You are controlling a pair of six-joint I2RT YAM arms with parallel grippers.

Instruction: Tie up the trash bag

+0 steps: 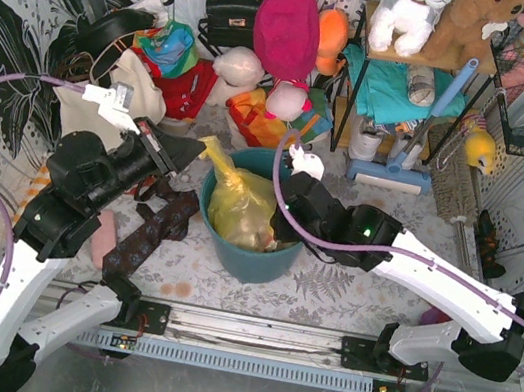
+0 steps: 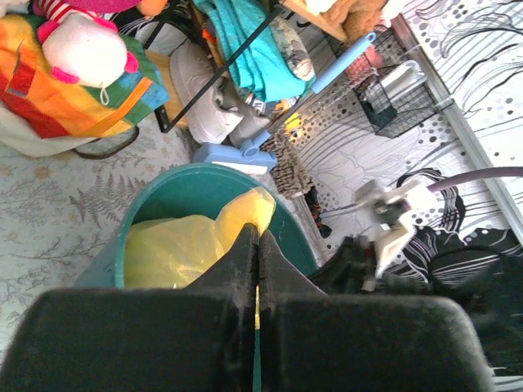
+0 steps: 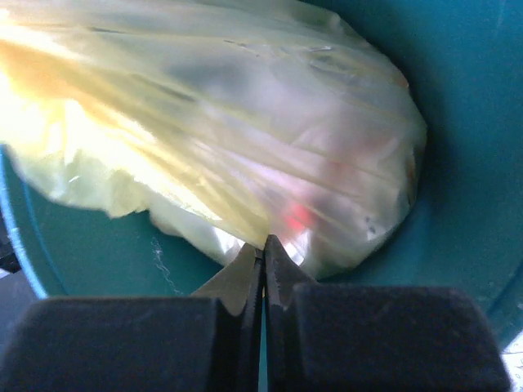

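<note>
The fern-printed table cover [image 1: 326,291] is crowded along its far side with handbags, plush toys and a shelf rack. Its barest stretch lies in front of the round teal-blue plastic bin [image 1: 256,261], just beyond the metal base rail [image 1: 247,336].

The left arm [image 1: 50,220] rises from the near left corner, bends at a bulky black elbow and slants up and right. The left gripper [image 1: 188,155] sits at the bin's left rim, just beside the twisted upper tail of the thin translucent yellow-green trash bag [image 1: 240,207]. Its fingers [image 2: 245,253] are pressed together. Whether any film is caught between them cannot be told.

The right arm [image 1: 435,277] stretches from the near right corner leftward, well above the table, with its wrist over the bin's right rim. The right gripper [image 3: 263,243] points down inside the bin. Its fingers are also pressed together, their tips touching the bag's gathered loose film. A pinch is not clear.

The bag sits inside the bin and fills most of it, leaving only a narrow gap to the wall. A dark patterned strip of cloth [image 1: 149,229] lies between the left arm and the bin.
</note>
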